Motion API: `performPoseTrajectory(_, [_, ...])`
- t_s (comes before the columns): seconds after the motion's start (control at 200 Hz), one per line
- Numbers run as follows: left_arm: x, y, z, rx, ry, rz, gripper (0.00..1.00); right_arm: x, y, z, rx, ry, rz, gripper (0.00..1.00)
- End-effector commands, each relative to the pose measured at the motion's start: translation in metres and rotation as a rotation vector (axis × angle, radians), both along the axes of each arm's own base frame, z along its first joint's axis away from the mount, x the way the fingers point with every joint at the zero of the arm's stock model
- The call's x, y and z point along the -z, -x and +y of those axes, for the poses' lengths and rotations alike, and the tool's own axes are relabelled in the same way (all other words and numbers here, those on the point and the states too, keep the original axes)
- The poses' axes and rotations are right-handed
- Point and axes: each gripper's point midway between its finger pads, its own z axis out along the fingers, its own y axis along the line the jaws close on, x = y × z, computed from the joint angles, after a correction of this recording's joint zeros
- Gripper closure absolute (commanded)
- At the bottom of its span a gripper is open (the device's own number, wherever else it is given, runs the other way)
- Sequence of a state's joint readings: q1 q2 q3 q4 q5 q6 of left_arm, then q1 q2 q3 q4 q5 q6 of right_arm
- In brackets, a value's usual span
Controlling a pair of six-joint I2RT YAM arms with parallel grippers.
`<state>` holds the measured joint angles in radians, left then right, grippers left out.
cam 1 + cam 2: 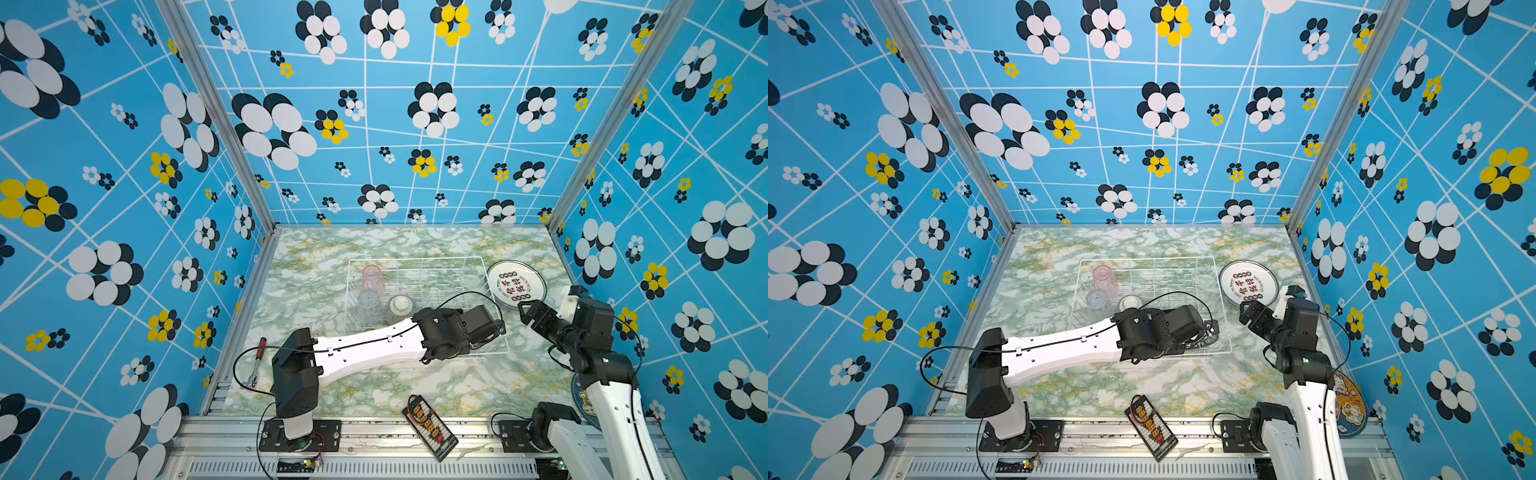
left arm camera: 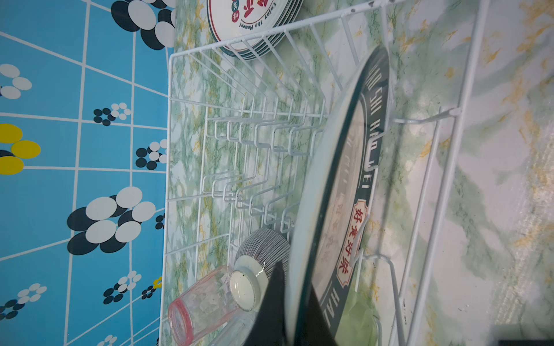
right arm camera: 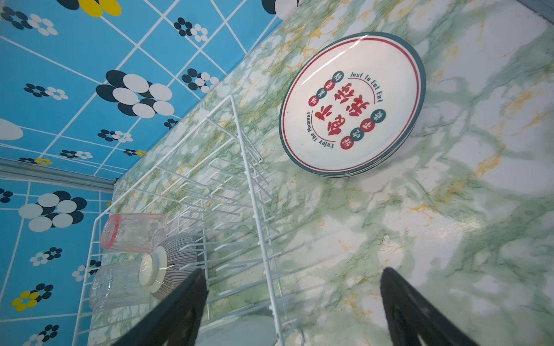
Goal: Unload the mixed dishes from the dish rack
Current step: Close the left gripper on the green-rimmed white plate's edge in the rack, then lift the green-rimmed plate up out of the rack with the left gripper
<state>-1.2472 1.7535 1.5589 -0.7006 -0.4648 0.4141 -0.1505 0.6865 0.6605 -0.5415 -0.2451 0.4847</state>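
table (image 1: pixel 316 266): green-veined marble top; blue flower-print walls on three sides
dish rack (image 1: pixel 436 284): large rectangular white wire basket; mid-table; most plate slots bare
plate stack (image 1: pixel 516 282): round white plates, dark green rims, red lettering on top one; flat on table, just right of dish rack, outside it
rack plate (image 2: pixel 338 179): white, dark green lettered rim; on edge in dish rack's near right end
left gripper (image 2: pixel 295 287): clenched on rack plate's rim; one finger on each face
right gripper (image 3: pixel 293 271): released, spread wide; near plate stack; touching nothing
board (image 1: pixel 430 428): small, black, orange connectors; front table edge
bowl (image 1: pixel 400 308): small, striped; foot up; dish rack's left part
tumblers: pink ribbed glass (image 1: pixel 371 277), clear ribbed glass (image 1: pixel 369 303); dish rack's left end, beside bowl
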Motion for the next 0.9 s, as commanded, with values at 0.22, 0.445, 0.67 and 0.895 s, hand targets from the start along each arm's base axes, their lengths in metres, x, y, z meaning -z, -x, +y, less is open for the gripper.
performPoseTrajectory(0.22, [-0.077,0.028,0.012,0.098,0.178,-0.073,0.94,0.001,-0.004,0.001,0.009,-0.018,-0.013,0.08])
performPoseTrajectory(0.445, [-0.053,0.031,0.005,0.131,0.169,-0.038,0.94,-0.001,-0.004,0.003,0.006,-0.023,-0.018,0.08])
performPoseTrajectory(0.67, [-0.058,0.026,0.004,0.112,0.181,-0.054,0.94,0.001,0.001,0.002,0.006,-0.013,-0.009,0.08])
performPoseTrajectory(0.895, [-0.08,0.009,0.032,0.022,0.231,-0.027,0.93,0.005,-0.001,0.005,-0.006,-0.023,0.0,0.09])
